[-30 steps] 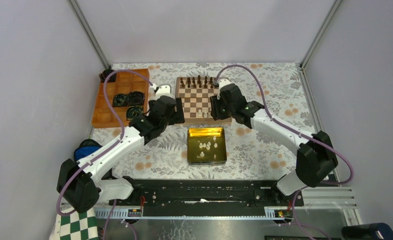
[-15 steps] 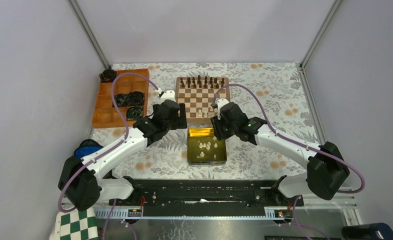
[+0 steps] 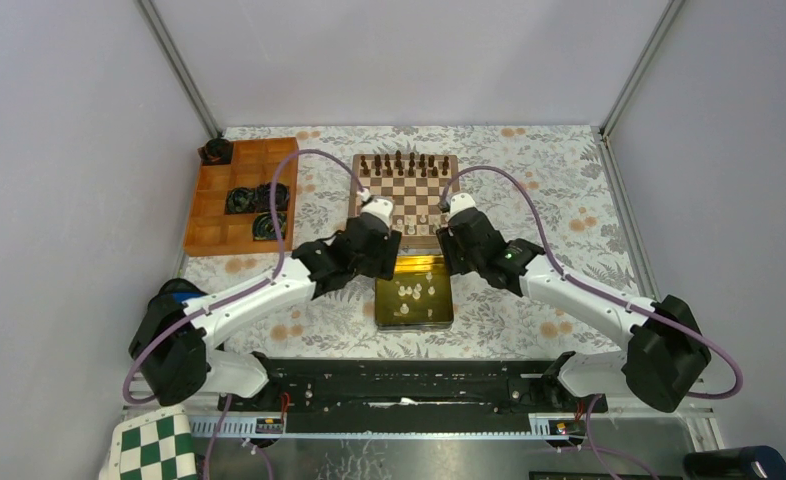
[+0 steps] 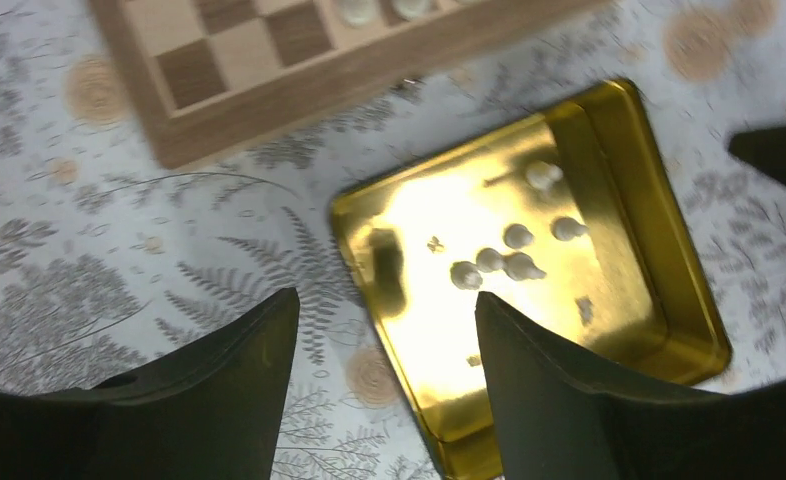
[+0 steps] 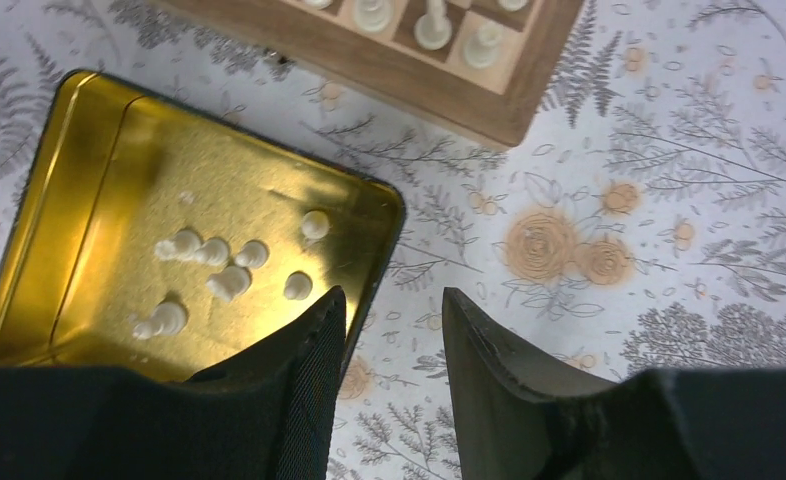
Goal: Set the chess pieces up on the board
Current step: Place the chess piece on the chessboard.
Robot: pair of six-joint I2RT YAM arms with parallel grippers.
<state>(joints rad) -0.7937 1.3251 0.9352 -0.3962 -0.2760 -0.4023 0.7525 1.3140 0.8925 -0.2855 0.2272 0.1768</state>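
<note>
Chess pieces [image 5: 229, 283], cream-white and tiny, lie loose in a shallow gold tin [image 3: 439, 315] just in front of the board [image 3: 409, 195]. About seven can be counted there in the right wrist view, some touching, so the count is not firm. A few more cream ones stand on the board's near squares, and a double row of dark pieces [image 3: 399, 163] fills its far side. The left gripper [image 4: 384, 300] hangs over the tin's left edge, jaws spread wide with nothing between them. The right gripper [image 5: 394, 295] hangs over the tin's right edge, jaws apart by a narrower gap and also empty. From above, both wrists cover the board's near rim, and purple cables [image 3: 504, 180] arch over its corners. An orange tray [image 3: 209, 235] to the left holds four dark coiled things, too small to name. A checkered mat [image 3: 154, 450] is cut off at the bottom left.
</note>
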